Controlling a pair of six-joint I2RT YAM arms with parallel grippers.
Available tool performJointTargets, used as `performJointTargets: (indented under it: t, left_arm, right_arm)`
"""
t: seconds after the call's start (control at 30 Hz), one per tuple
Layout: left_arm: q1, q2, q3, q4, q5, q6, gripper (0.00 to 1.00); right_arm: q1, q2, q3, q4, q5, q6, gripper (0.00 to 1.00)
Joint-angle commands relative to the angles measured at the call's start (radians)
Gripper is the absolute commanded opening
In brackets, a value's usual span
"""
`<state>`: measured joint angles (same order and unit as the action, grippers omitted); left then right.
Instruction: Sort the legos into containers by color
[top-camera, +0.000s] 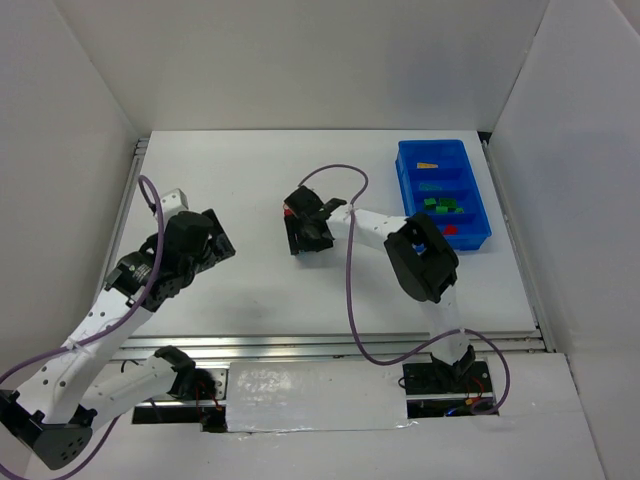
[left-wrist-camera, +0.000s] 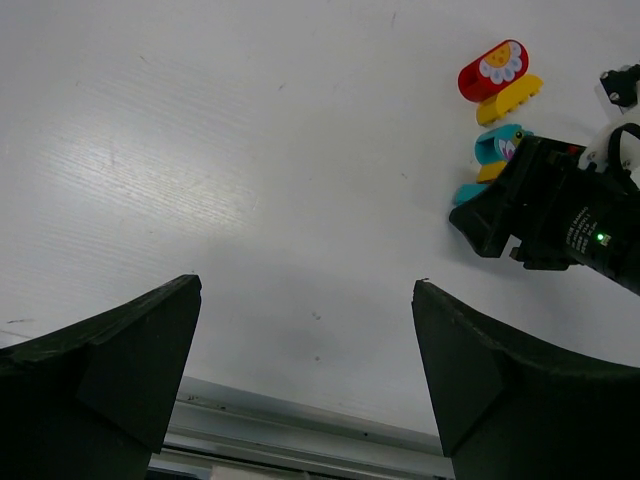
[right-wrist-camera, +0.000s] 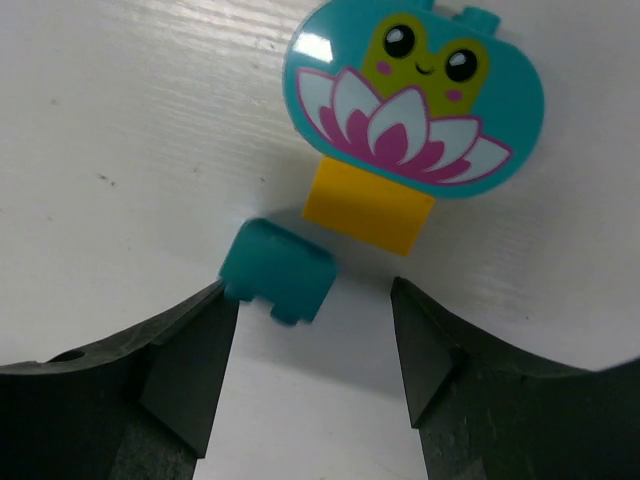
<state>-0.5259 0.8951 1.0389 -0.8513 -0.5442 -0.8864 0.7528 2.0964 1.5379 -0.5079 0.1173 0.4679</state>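
Right gripper (right-wrist-camera: 312, 310) extended leftward, low — jaws apart around teal brick (right-wrist-camera: 278, 272), left gripper (left-wrist-camera: 305, 300) raised, gaping wide

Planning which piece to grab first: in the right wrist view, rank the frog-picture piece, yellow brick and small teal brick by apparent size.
1. The frog-picture piece, clearly largest.
2. The yellow brick and small teal brick look about alike; the yellow one's top edge may be hidden, so unranked.

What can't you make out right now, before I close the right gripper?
Top view: what lies under the right gripper, hidden by it.
Top view: bricks in the bin, too small to count.
Left wrist: teal brick, half behind that gripper.
Right wrist: small teal brick, contact with the gripper unclear.
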Motion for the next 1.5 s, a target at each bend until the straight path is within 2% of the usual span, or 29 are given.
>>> performJointTargets:
  t: [0.0,0.37,0.67,0.83,0.9,1.03,1.13,1.2,1.23,1.3,1.43,1.47]
  left_arm:
    - [0.003,-0.007,-0.014,0.026,0.036,0.047,0.99]
    - [0.004,0.013,-0.025,0.049,0.066,0.089,0.99]
    - [0.003,0.025,-0.037,0.069,0.09,0.115,1.0]
    - [0.004,0.033,-0.042,0.08,0.101,0.129,0.99]
    - [0.003,0.036,-0.042,0.083,0.107,0.13,1.0]
    - [0.004,0.039,-0.04,0.084,0.112,0.133,1.0]
    - [0.003,0.034,-0.037,0.083,0.109,0.136,0.99]
    - [0.003,0.031,-0.037,0.081,0.104,0.139,0.99]
    - [0.004,0.03,-0.036,0.08,0.101,0.141,1.0]
    - [0.006,0.028,-0.037,0.078,0.096,0.142,1.0]
    - [0.009,0.019,-0.053,0.087,0.087,0.152,0.99]
    - [0.01,0.013,-0.065,0.089,0.082,0.153,1.0]
  right_arm:
    - [0.02,0.031,0.03,0.028,-0.036,-0.043,0.7]
    - [0.049,0.108,0.123,-0.003,0.022,-0.046,0.65]
    - [0.048,0.159,0.215,-0.073,0.116,0.021,0.63]
    - [0.045,0.171,0.237,-0.109,0.111,0.064,0.53]
    - [0.043,0.18,0.254,-0.126,0.087,0.069,0.43]
    - [0.045,0.163,0.228,-0.127,0.055,0.083,0.0]
    - [0.046,0.02,0.115,-0.034,-0.025,0.054,0.0]
    - [0.042,-0.074,0.039,0.081,-0.155,0.023,0.0]
    - [0.036,-0.17,-0.022,0.113,-0.197,0.003,0.0]
    - [-0.018,-0.257,-0.061,0.163,-0.309,-0.005,0.0]
    - [-0.232,-0.445,-0.122,0.175,-0.439,0.052,0.0]
    - [-0.33,-0.461,-0.121,0.151,-0.447,0.054,0.0]
